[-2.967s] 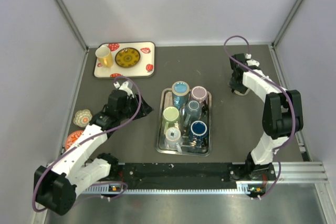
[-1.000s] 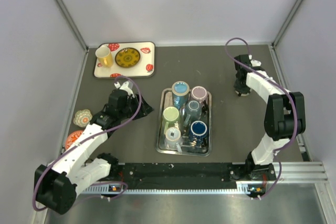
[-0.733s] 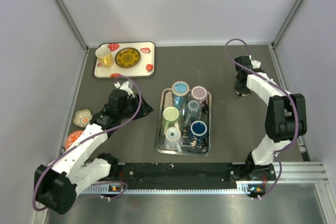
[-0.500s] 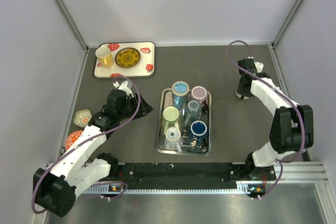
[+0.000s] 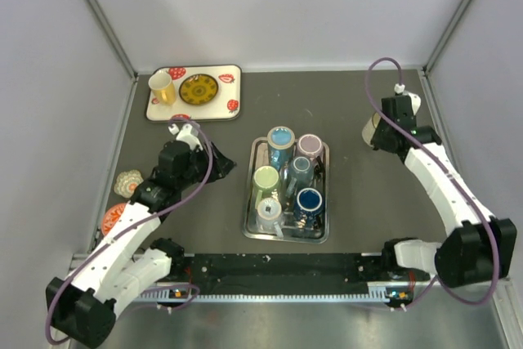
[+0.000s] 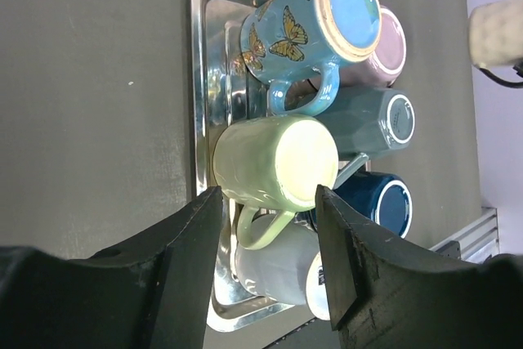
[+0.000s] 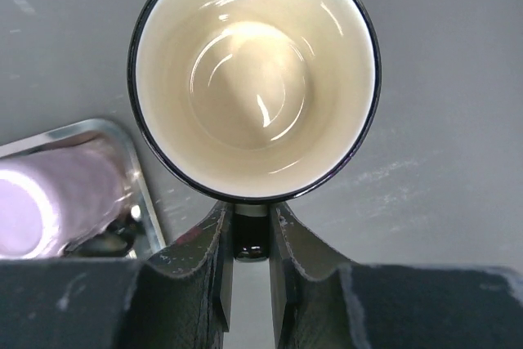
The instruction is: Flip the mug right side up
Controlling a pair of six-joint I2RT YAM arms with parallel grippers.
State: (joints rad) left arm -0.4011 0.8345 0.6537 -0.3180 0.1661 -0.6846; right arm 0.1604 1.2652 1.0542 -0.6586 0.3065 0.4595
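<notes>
The right gripper [image 7: 249,239] is clamped on the handle [image 7: 249,244] of the cream-lined, black-rimmed ceramic mug [image 7: 253,71], which sits just ahead of its fingers, open mouth facing the wrist camera. The left gripper [image 6: 268,202] hangs spread apart, with a pale green mug [image 6: 278,161] on a silver metal tray [image 6: 200,79] beyond its fingers.

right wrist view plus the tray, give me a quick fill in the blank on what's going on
1. The right gripper grips the mug by its ____.
2. The metal tray holds ____ mugs.
3. The left gripper is ____ and holds nothing.
4. The butterfly mug on the tray is ____ in colour.

Missing words: handle; six; open; blue
</notes>
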